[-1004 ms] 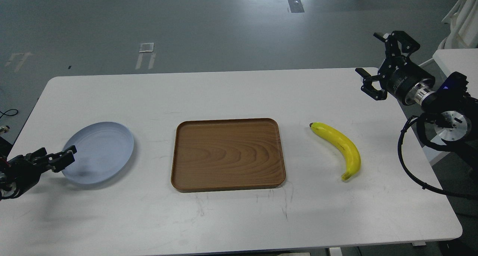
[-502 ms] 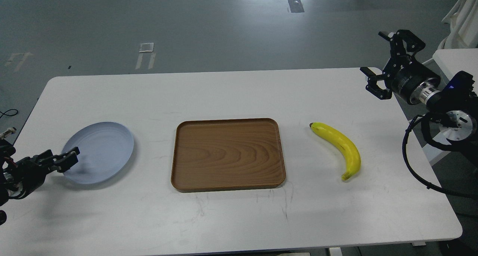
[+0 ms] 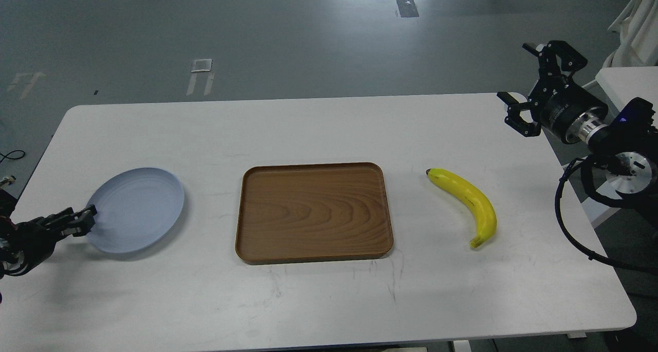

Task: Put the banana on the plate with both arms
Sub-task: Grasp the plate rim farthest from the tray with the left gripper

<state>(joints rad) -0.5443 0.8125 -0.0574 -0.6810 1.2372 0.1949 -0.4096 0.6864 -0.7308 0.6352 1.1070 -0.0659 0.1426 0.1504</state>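
Observation:
The yellow banana lies on the white table to the right of the wooden tray, dark tip pointing up-left. The pale blue plate lies flat at the left and holds nothing. My left gripper is low at the plate's left rim, its fingers closed on the rim. My right gripper is wide open and empty, raised over the table's far right corner, well behind and to the right of the banana.
A rectangular brown wooden tray with nothing in it sits at the table's centre, between plate and banana. A second white table stands to the right, behind my right arm. The table's front edge is near the bottom of the view.
My left gripper has drawn back to the left, from over the plate's rim to its edge. My right gripper has shifted slightly right. Banana and tray have not moved.

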